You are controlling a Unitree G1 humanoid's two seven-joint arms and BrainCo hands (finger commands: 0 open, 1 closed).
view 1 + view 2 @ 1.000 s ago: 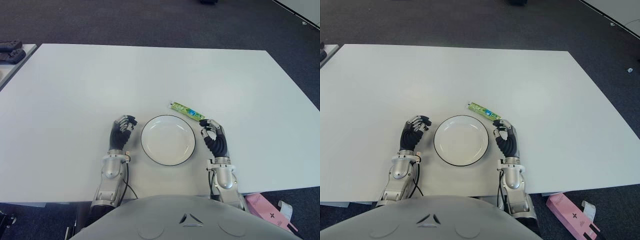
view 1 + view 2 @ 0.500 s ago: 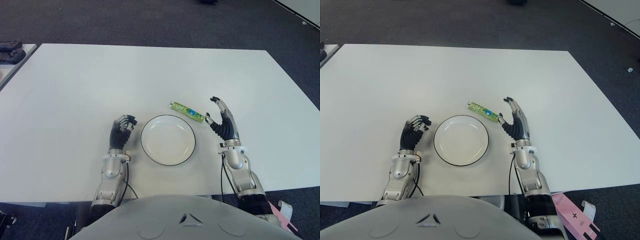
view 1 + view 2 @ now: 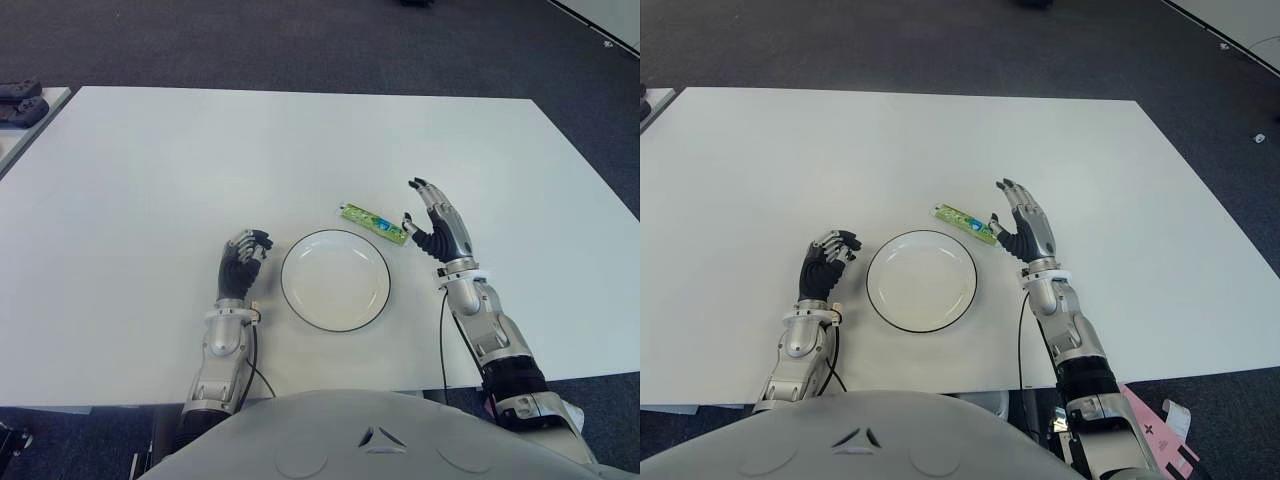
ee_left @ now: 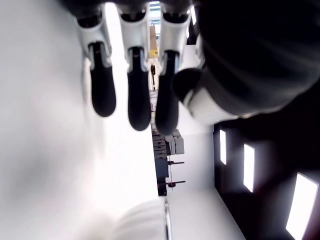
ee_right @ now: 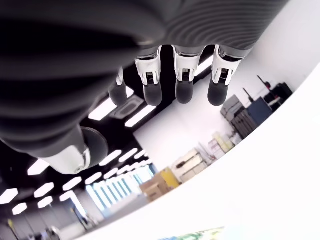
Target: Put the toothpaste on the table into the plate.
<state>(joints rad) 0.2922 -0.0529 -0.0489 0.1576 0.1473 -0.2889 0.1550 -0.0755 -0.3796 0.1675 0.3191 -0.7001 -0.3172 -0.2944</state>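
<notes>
White table (image 3: pixel 150 180), right robot hand (image 3: pixel 437 226) advanced beside toothpaste (image 3: pixel 374 223)

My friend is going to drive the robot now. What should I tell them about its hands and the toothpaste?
Right hand: open, holding nothing, raised beside the right end of the toothpaste.
Left hand: curled, holding nothing, idle to the left of the plate.
Toothpaste: lying on the white table, just beyond the plate's far right rim, not in it.
Plate: has nothing in it.
Done: nothing placed yet.
Left: grasp the toothpaste with the right hand, then set it in the plate.
</notes>
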